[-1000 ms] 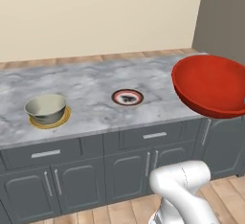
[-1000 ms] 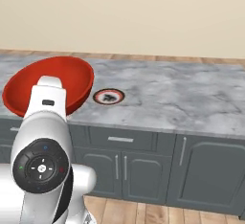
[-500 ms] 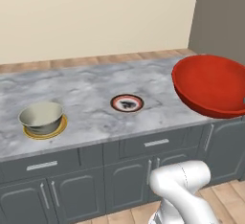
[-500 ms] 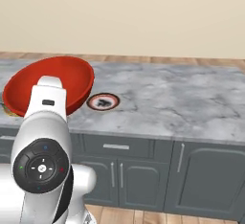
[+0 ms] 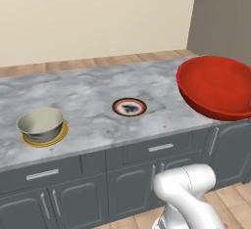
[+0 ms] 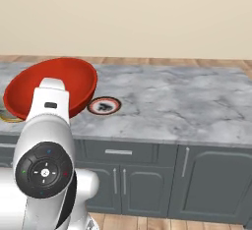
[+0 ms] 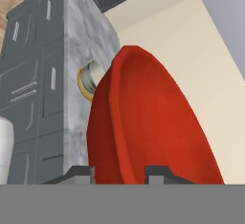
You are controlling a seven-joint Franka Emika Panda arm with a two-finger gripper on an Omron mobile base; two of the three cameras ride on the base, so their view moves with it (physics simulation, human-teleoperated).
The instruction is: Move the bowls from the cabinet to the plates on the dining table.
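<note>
My gripper (image 7: 119,174) is shut on the rim of the red bowl (image 7: 143,132), which hangs tilted above the dining table's (image 5: 93,93) front edge. The same red bowl (image 5: 218,93) is at the right in the left base view, and in the right base view the red bowl (image 6: 51,84) sits partly behind my arm. The cream bowl (image 5: 41,124) rests on the yellow-rimmed plate (image 5: 46,139) at the table's left. The red-rimmed plate (image 5: 129,107) lies bare near the middle, left of the held bowl. The cabinet is out of view.
Dark grey drawers and doors (image 5: 147,149) run under the marble top. A beige wall (image 5: 98,17) stands beyond a strip of wooden floor behind the table. A grey wall panel (image 5: 225,17) rises at the far right.
The whole picture has shifted slightly, so the base has moved; the table and plates look a little nearer. The red bowl stays in my gripper at the same place in view.
</note>
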